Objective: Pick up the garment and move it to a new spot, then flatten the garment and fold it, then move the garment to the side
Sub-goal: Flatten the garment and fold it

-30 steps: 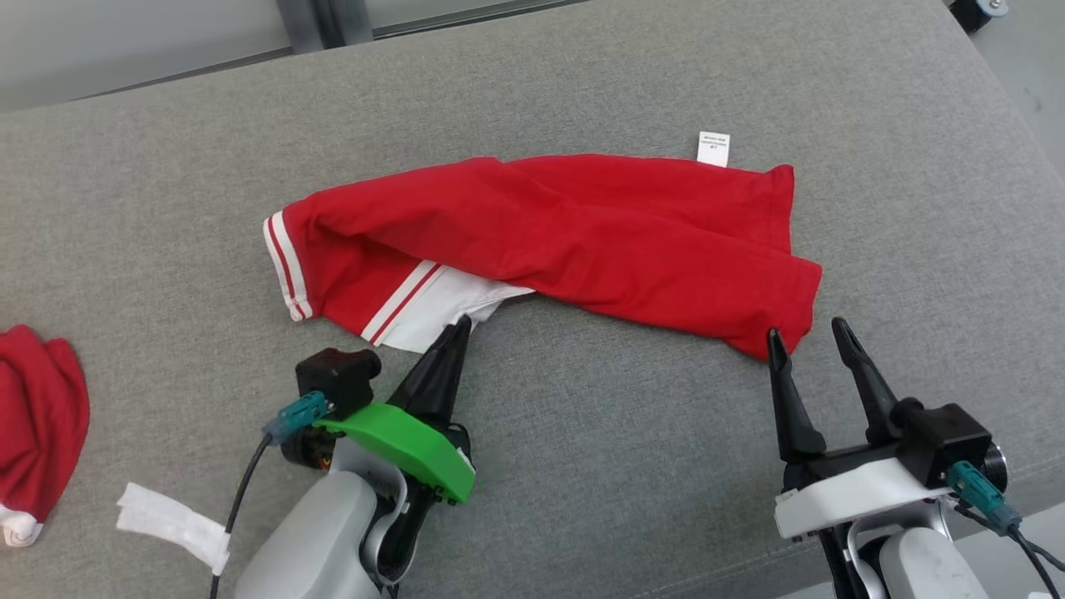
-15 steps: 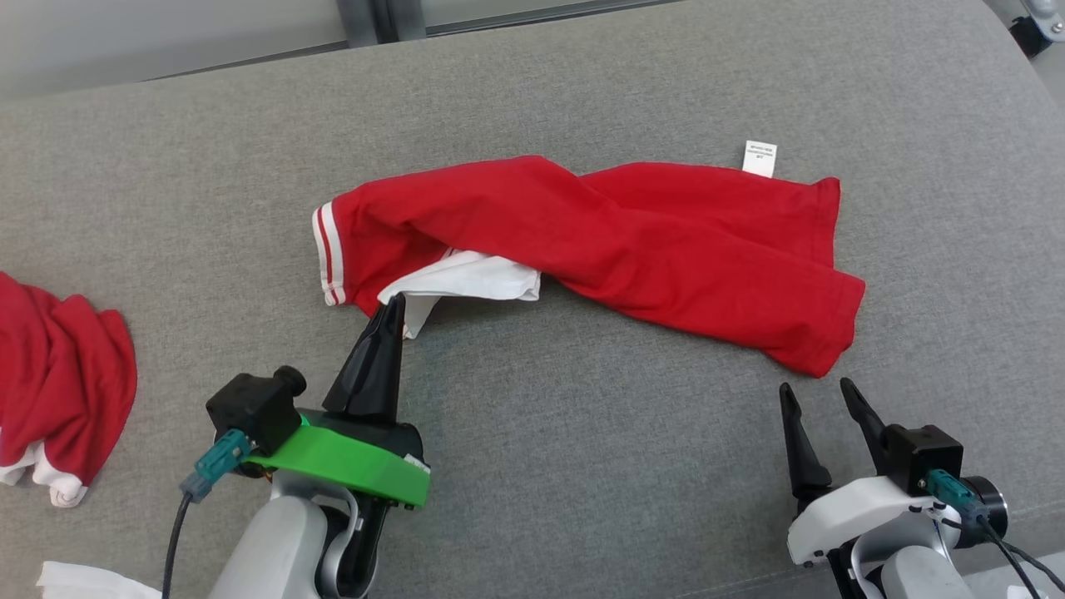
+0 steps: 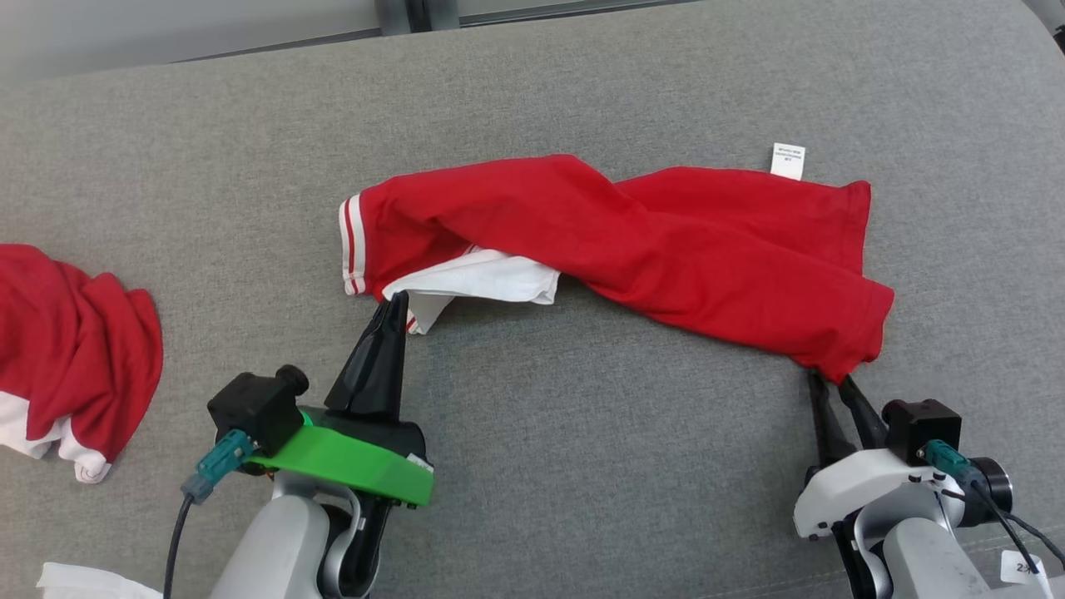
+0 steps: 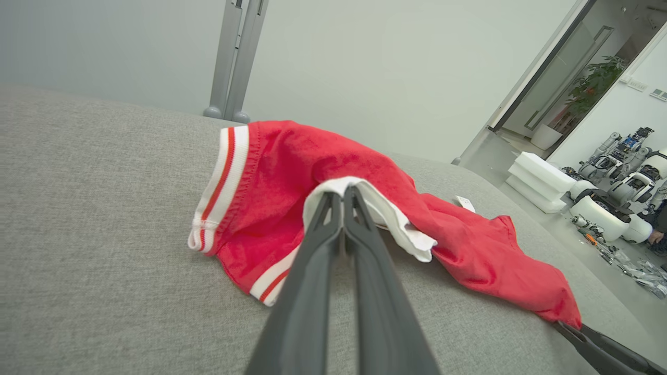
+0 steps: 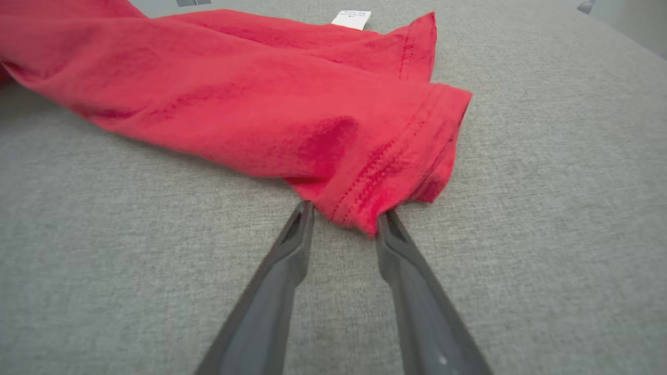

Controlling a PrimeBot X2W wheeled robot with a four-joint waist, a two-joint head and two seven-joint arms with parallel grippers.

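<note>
The garment is red with a white inner panel and striped white cuffs, and it lies stretched across the grey cushion. My left gripper is shut on the white fold at the garment's near-left end; in the left wrist view the garment rises over my left gripper, whose tips pinch the white cloth. My right gripper is at the near-right hem corner. In the right wrist view the garment's corner sits between the tips of my right gripper, whose jaws stand half narrowed and still apart.
A second red and white garment lies bunched at the left edge. A white scrap sits at the bottom left. A white label sticks out at the garment's far-right edge. The cushion's front edge runs just behind my right wrist.
The head camera has shifted. My right gripper has come down onto the hem corner and its jaws have narrowed around it. The left gripper has stayed shut on the white fold.
</note>
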